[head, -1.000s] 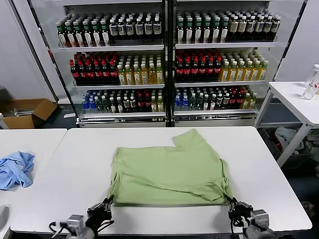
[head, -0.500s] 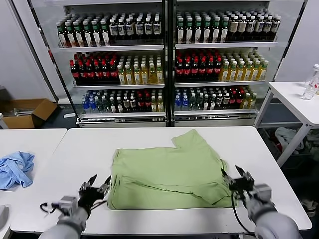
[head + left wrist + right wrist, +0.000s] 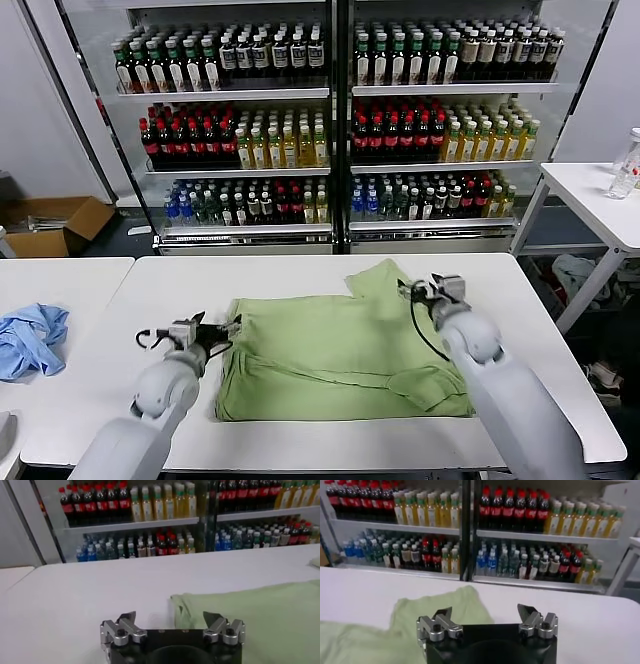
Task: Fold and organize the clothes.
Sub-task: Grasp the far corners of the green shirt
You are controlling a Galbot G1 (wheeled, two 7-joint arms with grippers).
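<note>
The green shirt (image 3: 340, 350) lies partly folded in the middle of the white desk (image 3: 150, 300). The left end effector (image 3: 222, 328) hovers released at its left edge; the right end effector (image 3: 412, 290) hovers released above its far right sleeve.

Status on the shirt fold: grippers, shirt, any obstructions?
Left gripper open, at the green shirt's left edge. Right gripper open, over the far right sleeve, holding nothing. Shirt partly folded, flat on the table. Blue garment off left, not in the way.
</note>
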